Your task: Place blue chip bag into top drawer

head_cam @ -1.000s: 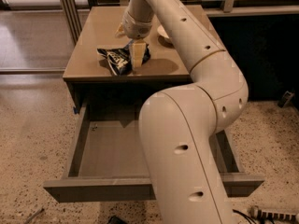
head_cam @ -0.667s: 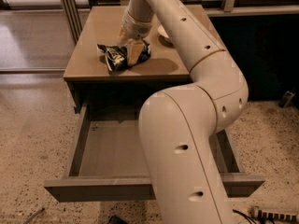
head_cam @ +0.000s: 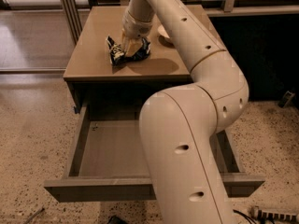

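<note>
- Gripper (head_cam: 131,46): at the end of the cream arm (head_cam: 187,143), lowered onto the middle of the bag on the cabinet's tan top (head_cam: 91,59); the claw has just closed, pinching the bag's foil.
- Blue chip bag (head_cam: 116,54): lies crumpled near the middle of the cabinet top, towards its front edge; dark foil shows on both sides of the gripper; a white bowl (head_cam: 163,31) sits near it, to the rear and apart from the bag.
- Top drawer (head_cam: 100,191): stands pulled out below and in front of the cabinet top; its visible floor is bare; the arm's lower segment hides much of its right half.
- Handling, as a judgement: the bag is likely light and soft, so it should yield and crackle under pressure instead of resisting; the foil is probably slick, so a shallow pinch may slip; the contents are likely brittle, so a hard squeeze risks crushing them.
- Where to take hold, as a judgement: a raised fold near the bag's centre gives the surest bite; a hold on a loose corner would let the bag swing and perhaps catch the drawer's rim.
- Step in hand: securing the bag on the cabinet top; the lift and the carry forward and down to the drawer are not yet done.
</note>
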Controlling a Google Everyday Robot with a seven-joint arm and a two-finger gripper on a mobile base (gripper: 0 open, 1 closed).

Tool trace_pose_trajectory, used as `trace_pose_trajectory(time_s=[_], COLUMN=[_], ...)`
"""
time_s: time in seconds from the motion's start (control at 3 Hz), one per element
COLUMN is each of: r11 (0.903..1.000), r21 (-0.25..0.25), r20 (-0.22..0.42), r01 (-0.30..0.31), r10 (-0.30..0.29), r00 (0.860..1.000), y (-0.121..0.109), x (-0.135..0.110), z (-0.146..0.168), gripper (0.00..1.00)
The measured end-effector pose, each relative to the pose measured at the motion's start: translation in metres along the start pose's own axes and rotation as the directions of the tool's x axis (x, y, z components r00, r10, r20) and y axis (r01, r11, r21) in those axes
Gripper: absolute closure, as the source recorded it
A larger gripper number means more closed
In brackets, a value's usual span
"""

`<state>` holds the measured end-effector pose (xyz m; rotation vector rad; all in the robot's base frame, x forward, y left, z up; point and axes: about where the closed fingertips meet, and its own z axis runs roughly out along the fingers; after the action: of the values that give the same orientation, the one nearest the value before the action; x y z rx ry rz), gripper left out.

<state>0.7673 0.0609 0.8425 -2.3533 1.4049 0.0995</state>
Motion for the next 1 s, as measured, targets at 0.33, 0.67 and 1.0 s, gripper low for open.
trace_pose_trajectory(time_s=[0.33, 0.67, 1.0], r11=[1.0000, 1.0000, 0.9981], r21=[0.000, 0.000, 0.046], r20=[0.000, 0.000, 0.063], r01=[0.000, 0.000, 0.040], r10=[0.000, 0.000, -0.043], r00=[1.000, 1.000, 0.997], y=[0.000, 0.000, -0.003], x=[0.000, 0.000, -0.010], z=[0.000, 0.000, -0.014], gripper=[1.00, 1.00, 1.00])
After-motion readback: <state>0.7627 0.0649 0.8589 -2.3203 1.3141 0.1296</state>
